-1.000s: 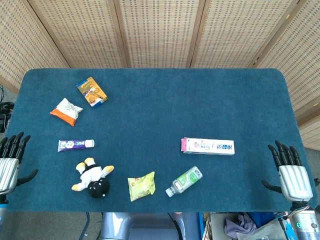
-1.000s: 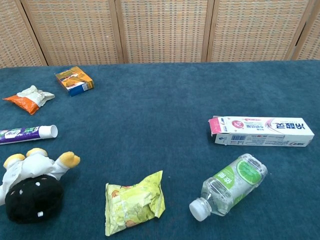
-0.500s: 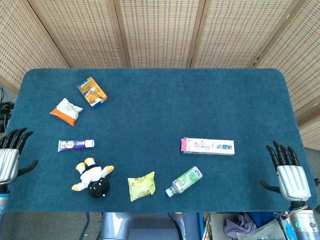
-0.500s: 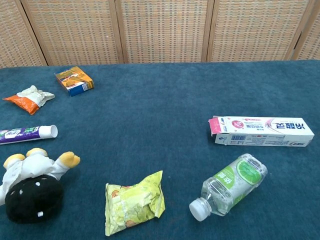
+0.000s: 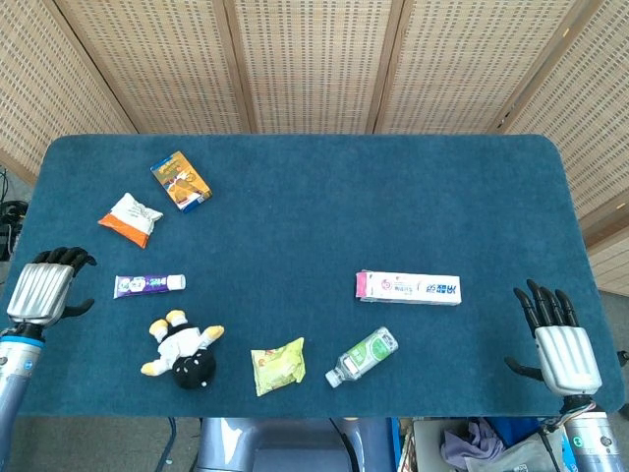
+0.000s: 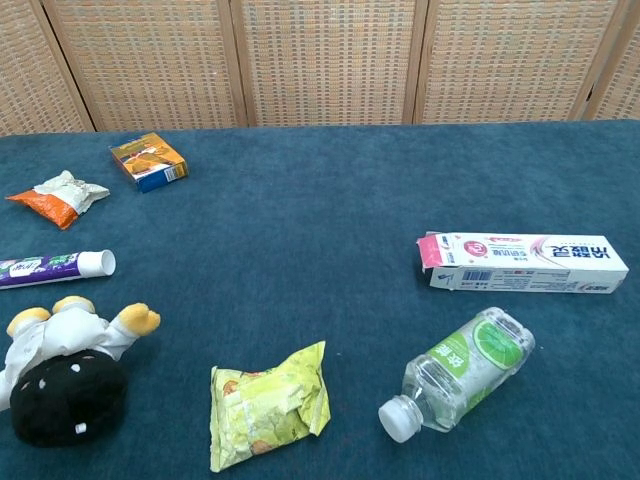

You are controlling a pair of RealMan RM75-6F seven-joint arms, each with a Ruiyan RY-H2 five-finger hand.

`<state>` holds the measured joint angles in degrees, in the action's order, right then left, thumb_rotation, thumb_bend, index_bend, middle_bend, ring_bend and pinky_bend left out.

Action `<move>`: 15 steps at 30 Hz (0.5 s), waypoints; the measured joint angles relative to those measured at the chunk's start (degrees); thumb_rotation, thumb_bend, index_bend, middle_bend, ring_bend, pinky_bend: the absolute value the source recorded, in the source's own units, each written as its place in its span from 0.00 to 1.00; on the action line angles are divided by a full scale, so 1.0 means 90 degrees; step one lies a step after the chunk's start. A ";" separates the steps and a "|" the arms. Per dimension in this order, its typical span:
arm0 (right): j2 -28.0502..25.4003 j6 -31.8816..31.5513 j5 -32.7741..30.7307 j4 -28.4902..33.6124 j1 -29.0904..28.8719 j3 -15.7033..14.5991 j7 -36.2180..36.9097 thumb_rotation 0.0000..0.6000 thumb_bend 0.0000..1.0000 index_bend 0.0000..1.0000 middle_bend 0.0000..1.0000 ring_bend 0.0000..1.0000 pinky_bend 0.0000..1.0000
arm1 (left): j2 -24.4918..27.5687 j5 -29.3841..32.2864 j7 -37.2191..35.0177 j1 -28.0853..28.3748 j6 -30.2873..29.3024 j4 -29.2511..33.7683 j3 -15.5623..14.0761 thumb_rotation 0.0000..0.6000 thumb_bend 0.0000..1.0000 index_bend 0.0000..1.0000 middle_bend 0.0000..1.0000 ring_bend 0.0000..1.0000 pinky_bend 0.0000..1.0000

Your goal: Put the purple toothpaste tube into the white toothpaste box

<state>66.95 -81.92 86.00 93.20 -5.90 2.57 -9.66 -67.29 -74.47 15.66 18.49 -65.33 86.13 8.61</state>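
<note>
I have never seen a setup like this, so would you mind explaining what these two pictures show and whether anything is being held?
A two-armed robot with human-like hands sits at a blue cloth table. The head view looks down from above; the chest view looks across from low down. The left hand and right hand appear only from above, both holding nothing. Near the left hand lies the purple toothpaste tube; the white toothpaste box lies further right. Also lying there: a plush toy, a clear plastic bottle and snack packets.
</note>
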 measured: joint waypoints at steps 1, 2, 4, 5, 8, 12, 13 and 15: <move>-0.0001 0.0000 -0.0002 0.0001 0.0001 -0.0001 0.0004 1.00 0.15 0.00 0.00 0.00 0.00 | -0.0034 0.0121 0.0123 0.0074 0.0126 -0.0063 0.0014 1.00 0.21 0.36 0.30 0.24 0.27; -0.0005 0.0001 -0.0006 0.0002 0.0003 -0.0002 0.0013 1.00 0.15 0.00 0.00 0.00 0.00 | -0.0065 0.0219 0.0215 0.0126 0.0218 -0.0115 0.0024 1.00 0.21 0.36 0.30 0.24 0.27; -0.0008 0.0014 -0.0018 -0.0002 0.0001 -0.0003 0.0020 1.00 0.15 0.00 0.00 0.00 0.00 | -0.0145 0.0465 0.0418 0.0241 0.0424 -0.0245 0.0046 1.00 0.21 0.37 0.30 0.25 0.27; -0.0005 0.0022 -0.0024 -0.0007 -0.0002 -0.0003 0.0022 1.00 0.15 0.00 0.00 0.00 0.00 | -0.0184 0.0572 0.0494 0.0289 0.0508 -0.0306 0.0056 1.00 0.21 0.37 0.30 0.25 0.27; -0.0003 0.0023 -0.0021 -0.0005 -0.0006 -0.0004 0.0027 1.00 0.15 0.00 0.00 0.00 0.00 | -0.0326 0.0922 0.0675 0.0438 0.0786 -0.0514 0.0081 1.00 0.21 0.37 0.30 0.25 0.27; -0.0001 0.0038 -0.0017 -0.0009 -0.0010 -0.0012 0.0038 1.00 0.15 0.00 0.00 0.00 0.00 | -0.0530 0.1372 0.0985 0.0628 0.1118 -0.0811 0.0092 1.00 0.21 0.37 0.30 0.25 0.27; -0.0001 0.0044 -0.0024 -0.0010 -0.0010 -0.0014 0.0040 1.00 0.15 0.00 0.00 0.00 0.00 | -0.0590 0.1491 0.1088 0.0682 0.1205 -0.0897 0.0091 1.00 0.21 0.37 0.30 0.25 0.27; -0.0001 0.0068 -0.0044 -0.0012 -0.0020 -0.0009 0.0040 1.00 0.15 0.00 0.00 0.00 0.00 | -0.0688 0.1667 0.1231 0.0761 0.1326 -0.1023 0.0088 1.00 0.21 0.37 0.30 0.25 0.27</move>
<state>66.94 -81.32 85.60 93.10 -6.08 2.50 -9.29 -73.48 -59.46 26.74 25.34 -53.39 76.93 9.40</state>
